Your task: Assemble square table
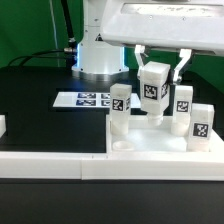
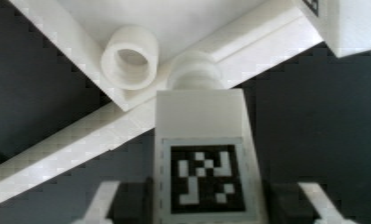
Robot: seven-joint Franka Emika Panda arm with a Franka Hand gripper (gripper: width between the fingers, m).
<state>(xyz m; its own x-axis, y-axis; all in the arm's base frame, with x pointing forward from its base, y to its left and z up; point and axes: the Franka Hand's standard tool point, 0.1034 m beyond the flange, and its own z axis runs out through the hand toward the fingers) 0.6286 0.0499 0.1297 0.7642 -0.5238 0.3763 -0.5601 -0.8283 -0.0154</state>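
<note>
Hovering above the white tabletop (image 1: 150, 145), the gripper (image 1: 155, 72) pinched one tagged leg (image 1: 154, 92) between its fingers, the block hanging upright just over the tray. Three other legs stood on the tabletop: one (image 1: 120, 110) toward the exterior view's left, two (image 1: 184, 105) (image 1: 200, 125) toward its right. From the wrist view, the held leg (image 2: 200, 150) pointed down near a round corner socket (image 2: 132, 62), though whether it sat squarely over it I could not tell. My worry was a slightly off-centre descent: the leg's end could catch the socket's lip or the raised rim, tilt in the fingers, or shove the tabletop sideways. Swinging low could also knock over a neighbouring leg, standing close by.
</note>
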